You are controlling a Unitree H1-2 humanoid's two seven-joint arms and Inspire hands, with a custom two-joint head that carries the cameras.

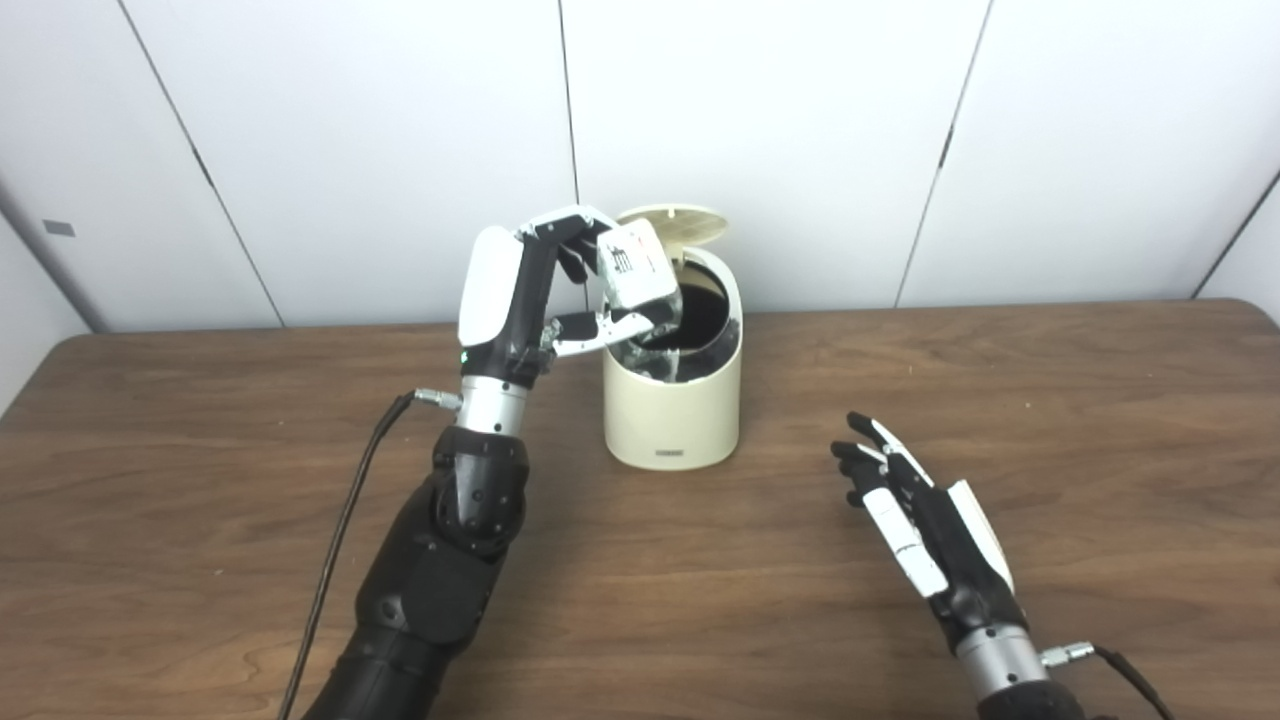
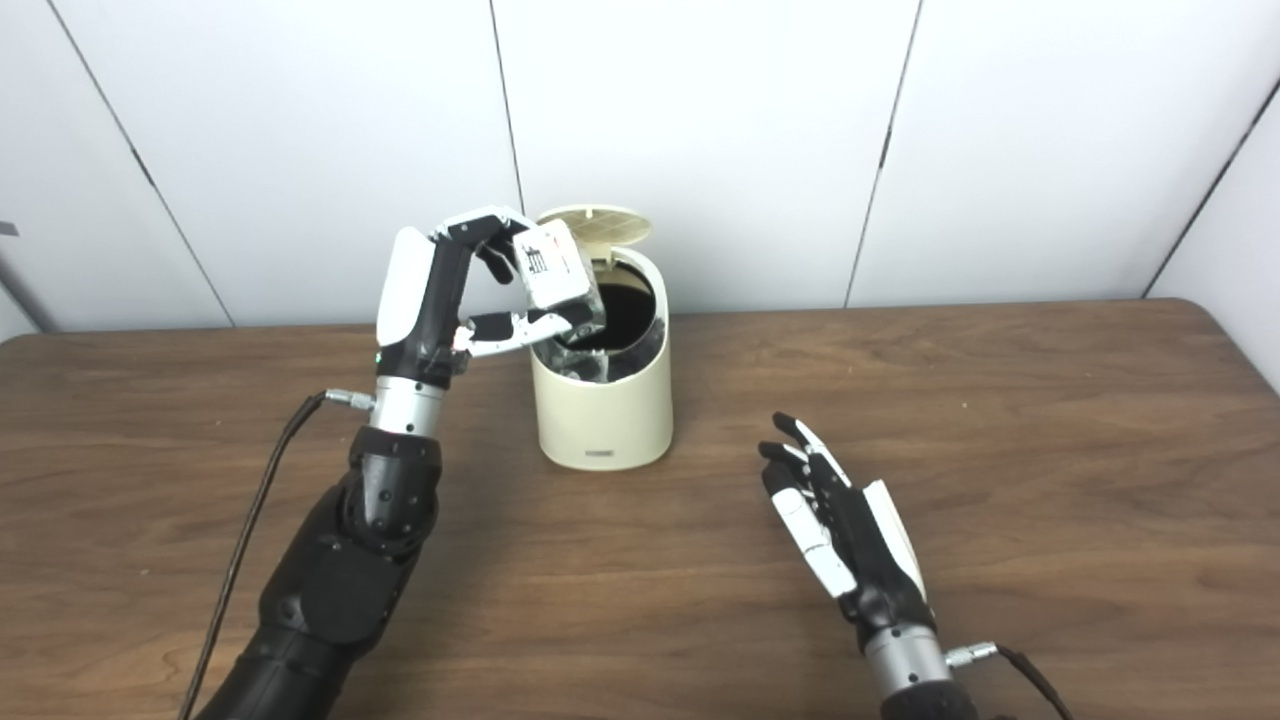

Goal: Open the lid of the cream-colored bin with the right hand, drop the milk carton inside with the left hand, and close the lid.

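Your left hand [image 1: 560, 290] has its fingers and thumb pinched around the milk carton [image 1: 637, 264], which tilts over the bin's [image 1: 672, 415] dark mouth, at its left rim. The lid [image 1: 672, 224] already stands open behind it, so you still have the drop and the closing to do. Your right hand [image 1: 920, 520] waits with fingers spread, empty, over the table [image 1: 1100, 420], apart from the bin.

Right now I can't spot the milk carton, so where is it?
The milk carton is in the left hand, held tilted over the left rim of the open bin, below its raised lid, at centre in both views.
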